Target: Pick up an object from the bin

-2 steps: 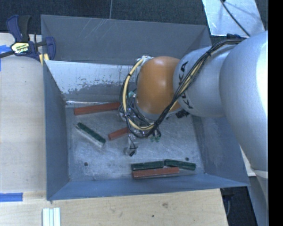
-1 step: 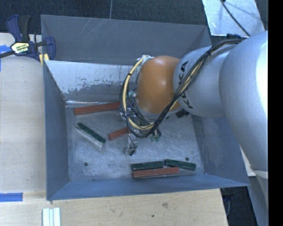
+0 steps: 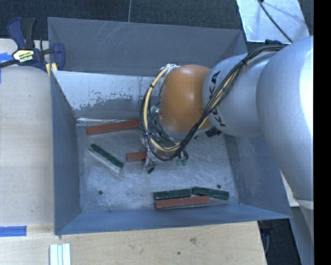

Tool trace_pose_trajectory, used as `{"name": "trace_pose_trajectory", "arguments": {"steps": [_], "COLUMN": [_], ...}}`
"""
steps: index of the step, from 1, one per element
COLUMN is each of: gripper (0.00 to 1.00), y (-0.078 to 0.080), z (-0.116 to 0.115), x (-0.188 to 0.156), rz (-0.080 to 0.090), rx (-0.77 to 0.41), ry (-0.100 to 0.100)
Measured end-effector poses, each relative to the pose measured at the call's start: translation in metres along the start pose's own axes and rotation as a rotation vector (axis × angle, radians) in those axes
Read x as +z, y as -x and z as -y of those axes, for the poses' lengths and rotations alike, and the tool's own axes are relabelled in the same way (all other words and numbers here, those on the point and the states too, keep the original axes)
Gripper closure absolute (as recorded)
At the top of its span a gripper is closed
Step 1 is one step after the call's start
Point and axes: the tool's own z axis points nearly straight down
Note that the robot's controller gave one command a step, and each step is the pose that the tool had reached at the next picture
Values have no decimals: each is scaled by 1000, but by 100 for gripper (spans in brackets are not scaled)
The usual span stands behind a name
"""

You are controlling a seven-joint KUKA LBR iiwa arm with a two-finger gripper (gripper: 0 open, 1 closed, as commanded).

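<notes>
Gripper [image 3: 150,163] low at centre of bin [image 3: 66,164], just beside short brown bar [image 3: 134,157]; spread or pinching, cannot tell. Judged step: approach for grasp. Next: secure bar, lift clear

silver arm [image 3: 276,104] entering from the right, bent down at the wrist. orange cover [image 3: 182,101] on the wrist, ringed by yellow and black cables [image 3: 150,106]. gripper [image 3: 149,163] low beneath the cover, mostly hidden, pointing downward.

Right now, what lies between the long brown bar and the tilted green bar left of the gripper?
Nothing: in the camera view, bare bin floor separates the brown bar from the green bar.
</notes>
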Motion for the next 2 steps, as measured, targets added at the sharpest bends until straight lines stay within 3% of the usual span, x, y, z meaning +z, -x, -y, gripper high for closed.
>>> {"name": "trace_pose_trajectory", "arguments": {"steps": [2], "gripper": [100], "y": [4], "z": [0], "x": [-97], "rz": [-1], "rx": [4], "ry": [-1]}}
